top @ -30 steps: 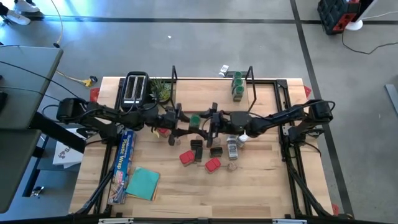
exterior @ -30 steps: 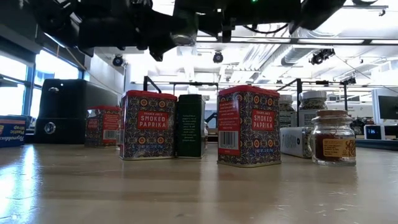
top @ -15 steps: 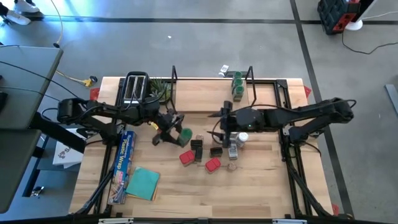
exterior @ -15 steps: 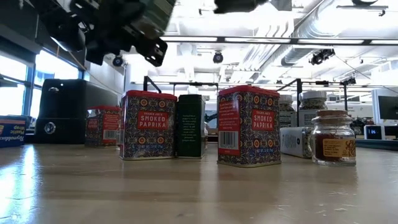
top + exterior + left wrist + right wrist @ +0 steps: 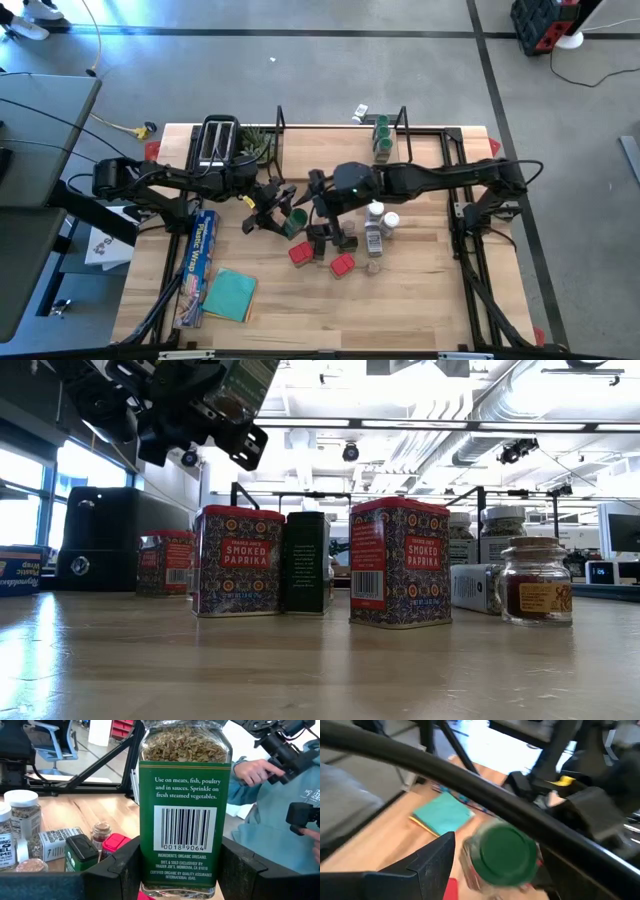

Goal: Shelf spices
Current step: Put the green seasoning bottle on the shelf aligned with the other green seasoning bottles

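My left gripper (image 5: 283,213) is shut on a green-lidded spice jar (image 5: 297,217) above the table's middle; the low view shows the jar (image 5: 245,382) high above the standing tins. My right gripper (image 5: 318,198) is open, close by the jar's green lid (image 5: 504,854), one finger (image 5: 437,857) beside it. More spices stand on the table: red tins (image 5: 300,253), dark jars (image 5: 317,238), white-lidded jars (image 5: 377,212). The shelf (image 5: 330,160) stands at the far edge, with green-lidded jars (image 5: 382,138) on its right end. My left gripper pinches the jar's labelled body (image 5: 150,870) between its two fingers (image 5: 122,870), near the end away from the lid. The fingers reach in level from the table's left. The jar is lifted clear and tilted. My right gripper: I cannot tell whether it touches the lid.
A black toaster (image 5: 217,142) stands at the far left, with a plant (image 5: 258,146) next to it. A long blue plastic wrap box (image 5: 200,262) and a teal cloth (image 5: 232,293) lie near the left front. A person (image 5: 270,805) stands beyond the table.
My left gripper has rolled its wrist and shifted slightly toward the near edge, turning the held jar about, then kept still. My right gripper has risen, tipped up toward level and come toward the table's left, up to the jar's lid.
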